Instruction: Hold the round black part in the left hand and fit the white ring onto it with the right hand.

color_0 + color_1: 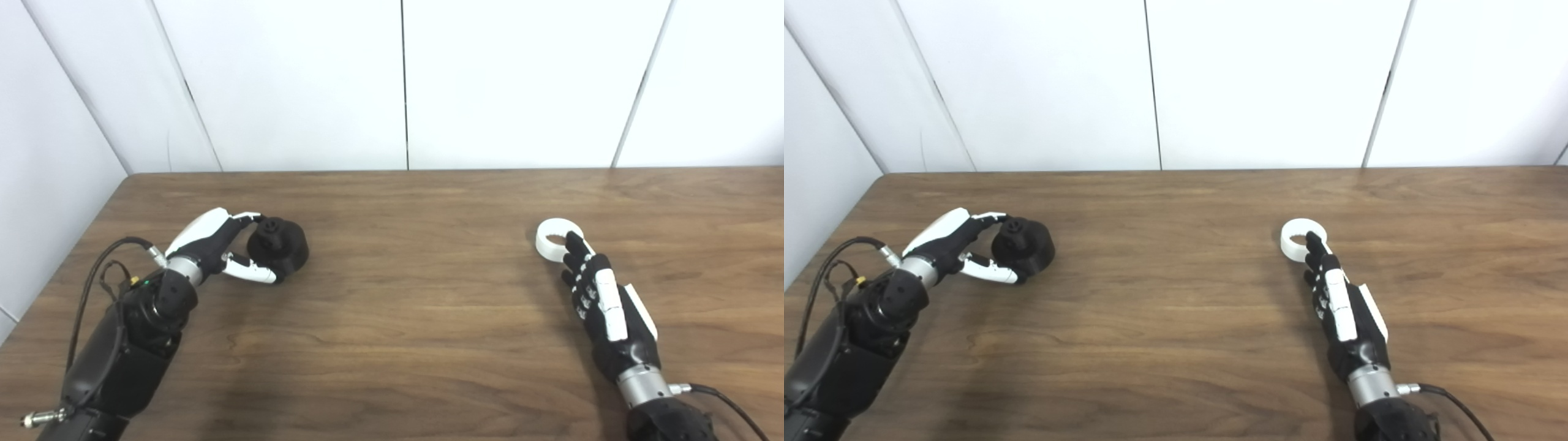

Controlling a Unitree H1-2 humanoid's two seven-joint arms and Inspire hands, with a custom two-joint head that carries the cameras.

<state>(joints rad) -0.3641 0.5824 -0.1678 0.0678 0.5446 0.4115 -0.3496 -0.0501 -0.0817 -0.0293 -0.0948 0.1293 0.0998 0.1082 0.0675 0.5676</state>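
Brown wooden table (416, 318), white panel walls (294, 79), left hand (214, 245) clamped on round black part (280, 244), right hand (603, 300) fingers stretched apart, touching white ring (554, 240)

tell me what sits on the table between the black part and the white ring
Nothing: between the round black part at the left hand and the white ring at the right hand, only bare wooden table shows in both eye views.

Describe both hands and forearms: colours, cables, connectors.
Left hand: black body, glossy white shell panels, silver wrist ring, bulky black forearm, looping black cable with a metal connector, small green light. Right hand: black with white plates on the fingers, silver wrist cuff, thin black cable leaving a side plug.
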